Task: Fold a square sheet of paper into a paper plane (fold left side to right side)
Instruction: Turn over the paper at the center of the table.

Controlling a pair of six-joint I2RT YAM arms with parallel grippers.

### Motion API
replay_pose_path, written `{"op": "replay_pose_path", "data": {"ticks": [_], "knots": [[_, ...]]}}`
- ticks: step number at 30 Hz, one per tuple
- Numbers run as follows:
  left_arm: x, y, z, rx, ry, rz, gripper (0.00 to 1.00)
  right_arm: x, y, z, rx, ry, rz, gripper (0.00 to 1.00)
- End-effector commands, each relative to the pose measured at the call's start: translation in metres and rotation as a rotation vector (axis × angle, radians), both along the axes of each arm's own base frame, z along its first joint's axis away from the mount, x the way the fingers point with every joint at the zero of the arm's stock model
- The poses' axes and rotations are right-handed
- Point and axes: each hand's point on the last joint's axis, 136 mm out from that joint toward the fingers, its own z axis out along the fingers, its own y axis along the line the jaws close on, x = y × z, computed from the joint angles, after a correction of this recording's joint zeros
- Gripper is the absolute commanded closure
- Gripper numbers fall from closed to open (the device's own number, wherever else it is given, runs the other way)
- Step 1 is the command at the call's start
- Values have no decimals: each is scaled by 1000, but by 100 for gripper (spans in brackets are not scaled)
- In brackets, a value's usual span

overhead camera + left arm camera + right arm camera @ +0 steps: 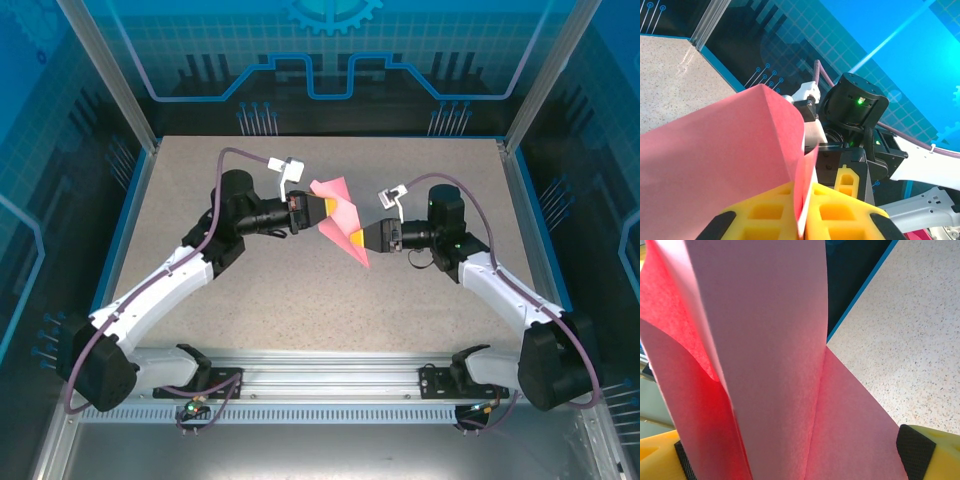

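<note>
Pink-red folded paper (730, 160) hangs above the table (300, 330), clamped by the left gripper (802, 212), the right gripper (356, 238) spread wide around it.

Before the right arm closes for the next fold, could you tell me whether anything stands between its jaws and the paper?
Nothing visible does. The paper reaches in between the open jaws of the right gripper. The left gripper holds it up in the air, its jaws shut on the paper's other side.

Paper (340, 208) sat over the middle of the table (300, 295), left gripper (322, 212) on its left side, right gripper (356, 238) on its right.
</note>
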Motion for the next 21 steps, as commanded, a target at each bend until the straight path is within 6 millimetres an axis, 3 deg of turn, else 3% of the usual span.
{"op": "replay_pose_path", "data": {"ticks": [1, 7, 21], "knots": [[-5, -4, 6, 3, -41, -29, 88, -9, 4, 8, 7, -17, 42, 8], [0, -8, -11, 32, 11, -34, 87, -7, 1, 11, -15, -34, 11, 38], [4, -11, -32, 69, 63, -34, 86, 1, -6, 3, -44, -17, -32, 72]]}}
